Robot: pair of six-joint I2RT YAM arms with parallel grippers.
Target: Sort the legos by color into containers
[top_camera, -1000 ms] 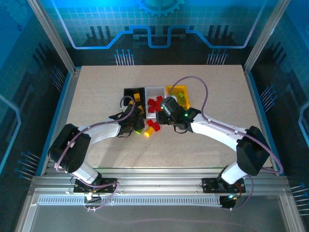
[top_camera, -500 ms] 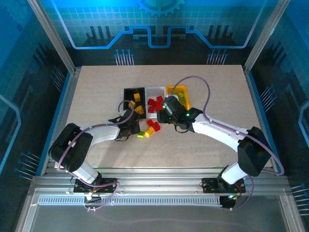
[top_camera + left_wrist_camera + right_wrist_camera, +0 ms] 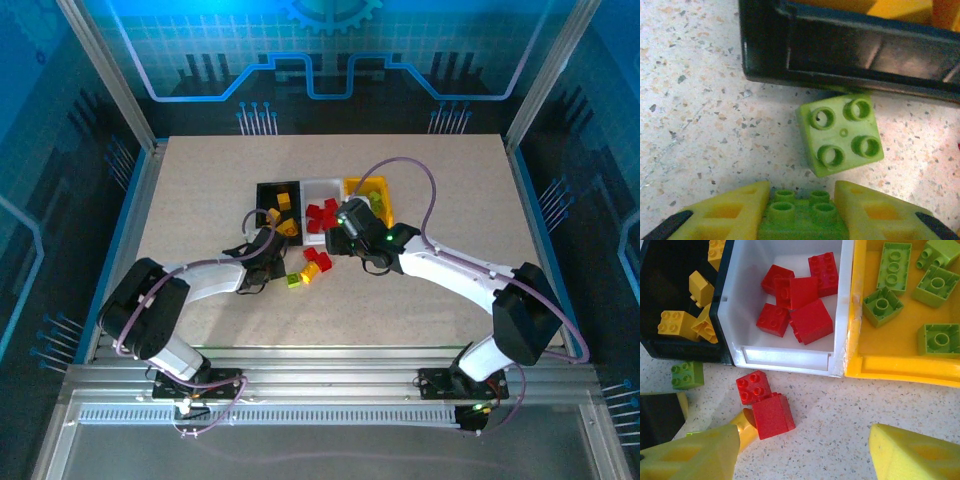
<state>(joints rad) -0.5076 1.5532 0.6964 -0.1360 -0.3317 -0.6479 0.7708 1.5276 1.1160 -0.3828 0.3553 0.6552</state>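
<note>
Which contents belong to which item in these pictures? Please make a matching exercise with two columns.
Column one:
1. black plastic bin
2. white plastic bin
3. yellow plastic bin
4. left gripper

Column two:
A. small red plastic bricks
B. single lime green brick
C. yellow-orange bricks
D. several lime green bricks

Pairs: 1-C; 2-A; 3-D; 4-B

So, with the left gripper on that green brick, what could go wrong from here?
The left gripper holds the green brick near its fingertips; it may slip when lifted.
The second green brick lies close ahead, beside the black bin; a forward move could push it.
The yellow bin with green bricks is beyond the right gripper; the arms may collide.
</note>
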